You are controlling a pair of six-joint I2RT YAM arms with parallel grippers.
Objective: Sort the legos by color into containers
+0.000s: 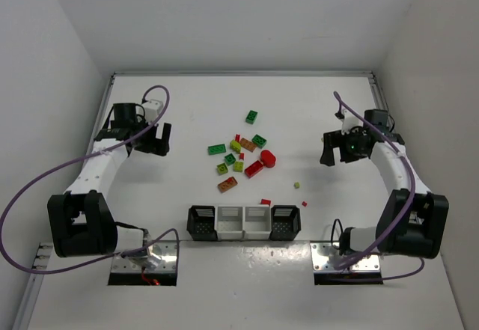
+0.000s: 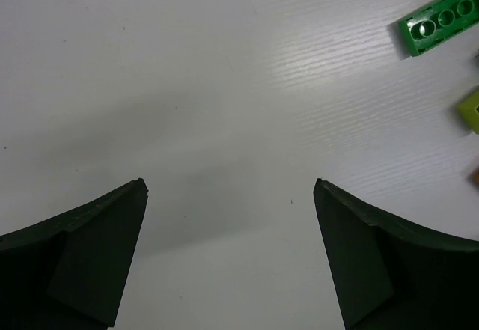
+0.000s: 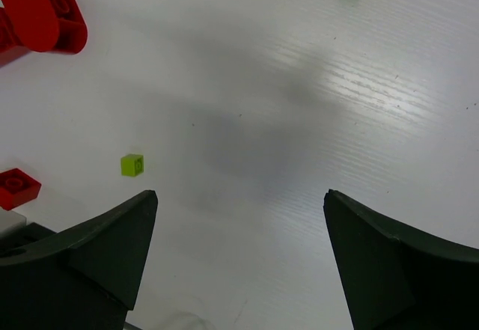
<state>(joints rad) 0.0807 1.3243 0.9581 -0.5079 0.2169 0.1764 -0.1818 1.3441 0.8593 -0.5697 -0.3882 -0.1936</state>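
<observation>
The legos lie scattered mid-table in the top view: dark green bricks (image 1: 252,117), yellow-green ones (image 1: 222,168), a red brick (image 1: 254,168), a round red piece (image 1: 268,158) and orange-brown bricks (image 1: 227,184). A tiny yellow-green lego (image 1: 297,185) lies apart to the right. Four containers (image 1: 243,223) stand in a row near the front, black outside and white inside. My left gripper (image 2: 230,184) hovers open over bare table left of a green brick (image 2: 438,23). Right of the pile, my right gripper (image 3: 239,193) is open, with the tiny yellow-green lego (image 3: 132,165) near its left finger.
Metal base plates (image 1: 144,259) (image 1: 348,257) hold the arms at the near edge. Purple cables (image 1: 30,188) loop off both arms. White walls enclose the table on three sides. A small red lego (image 1: 265,201) sits just behind the containers.
</observation>
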